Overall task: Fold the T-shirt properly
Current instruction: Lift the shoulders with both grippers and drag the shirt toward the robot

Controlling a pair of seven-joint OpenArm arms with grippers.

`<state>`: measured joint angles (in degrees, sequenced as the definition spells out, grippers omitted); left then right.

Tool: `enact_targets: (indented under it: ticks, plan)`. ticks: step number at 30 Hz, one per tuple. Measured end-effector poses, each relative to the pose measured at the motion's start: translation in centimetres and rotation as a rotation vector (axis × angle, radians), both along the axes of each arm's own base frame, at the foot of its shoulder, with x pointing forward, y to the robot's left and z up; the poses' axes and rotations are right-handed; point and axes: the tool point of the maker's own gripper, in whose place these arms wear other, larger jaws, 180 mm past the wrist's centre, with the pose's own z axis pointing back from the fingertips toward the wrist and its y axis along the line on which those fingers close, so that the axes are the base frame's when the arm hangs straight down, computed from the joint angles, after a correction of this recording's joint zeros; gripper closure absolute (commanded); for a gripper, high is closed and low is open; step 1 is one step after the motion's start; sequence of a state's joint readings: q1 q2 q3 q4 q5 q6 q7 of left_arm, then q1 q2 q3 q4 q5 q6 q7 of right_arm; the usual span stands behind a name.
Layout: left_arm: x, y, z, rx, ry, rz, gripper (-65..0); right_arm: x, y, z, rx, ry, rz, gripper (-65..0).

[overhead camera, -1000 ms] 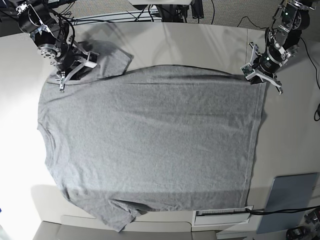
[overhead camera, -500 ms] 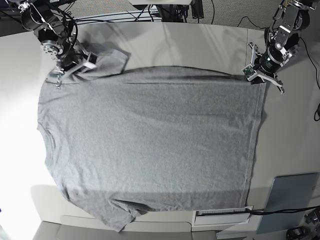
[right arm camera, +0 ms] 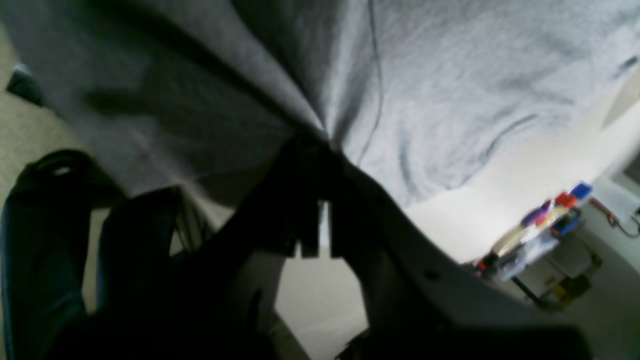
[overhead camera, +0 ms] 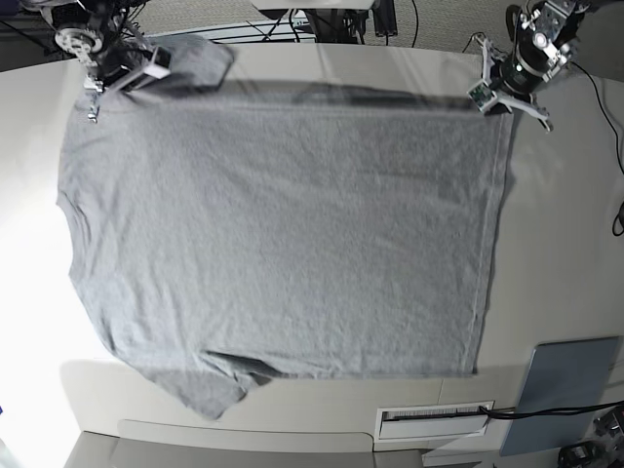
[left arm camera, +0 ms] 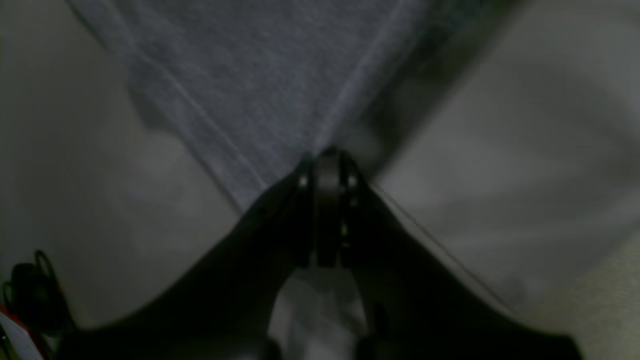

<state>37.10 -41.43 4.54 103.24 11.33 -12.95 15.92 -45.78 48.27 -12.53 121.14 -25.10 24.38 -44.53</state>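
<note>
Lifting T-shirt [overhead camera: 283, 234] far edge higher than before; both jaws clamped on corners.

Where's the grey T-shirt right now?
In the base view the T-shirt spreads across most of the table, its far edge pinched by the right tool and the left tool.
</note>
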Motion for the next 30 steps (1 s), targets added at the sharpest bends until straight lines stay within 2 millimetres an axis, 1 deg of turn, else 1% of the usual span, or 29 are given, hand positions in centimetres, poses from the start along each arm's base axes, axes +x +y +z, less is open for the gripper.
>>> enact_targets:
  ticks: [5,9,12,15,20,22,24,27,30]
  plan:
    - [-1.5,0.1,0.0,0.018,0.027,0.018,0.0,-1.7,0.2,0.4,0.005,0.018,-0.013,0.0]
    - [-3.0,-0.1,-0.1,0.026,0.059,0.018,0.0,-3.0,0.1,0.3,-0.005,0.042,-0.013,0.0]
    - [-4.0,-0.2,0.0,0.024,0.075,0.02,0.0,-3.4,0.1,0.3,-0.011,0.055,-0.011,0.0]
    - [-4.6,0.3,0.1,0.028,0.088,0.027,0.0,-3.4,0.0,0.3,-0.013,0.051,-0.011,0.0]
    - [-6.1,2.0,0.6,0.063,0.134,0.043,0.0,-3.4,0.1,0.3,-0.012,0.051,-0.011,0.0]
    - [-6.8,2.1,0.7,0.059,0.155,0.036,0.0,-3.3,0.1,0.3,-0.008,0.05,-0.009,0.0]
    - [-7.1,1.6,0.9,0.03,0.16,0.024,0.0,-3.4,0.1,0.3,-0.008,0.05,-0.009,0.0]
    - [-6.9,1.6,0.9,0.029,0.154,0.026,0.0,-3.0,0.1,0.5,-0.005,0.023,-0.022,0.0]
    - [-5.7,2.1,1.4,0.037,0.098,0.07,0.0,-1.2,-0.2,1.6,-0.031,-0.089,-0.006,0.0]
